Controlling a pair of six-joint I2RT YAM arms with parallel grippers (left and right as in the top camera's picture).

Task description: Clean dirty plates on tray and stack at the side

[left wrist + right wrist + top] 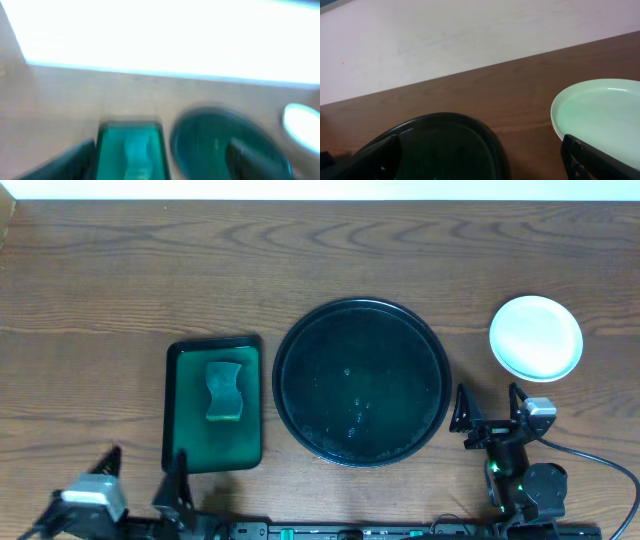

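Observation:
The round black tray point(362, 382) lies mid-table with nothing on it but a few wet specks. A white plate sits on the wood to its right; the top face looks clean. In the right wrist view the tray point(445, 147) is at lower left and the plate at right. My right gripper point(488, 410) hovers open and empty near the tray's right rim, below the plate. My left gripper point(145, 478) is open and empty at the front left, near the green tray. The left wrist view is blurred.
A green rectangular tray point(213, 403) holding a green sponge point(225, 391) sits left of the black tray; it shows blurred in the left wrist view as the green tray point(131, 150). A cable point(600, 465) runs off from the right gripper.

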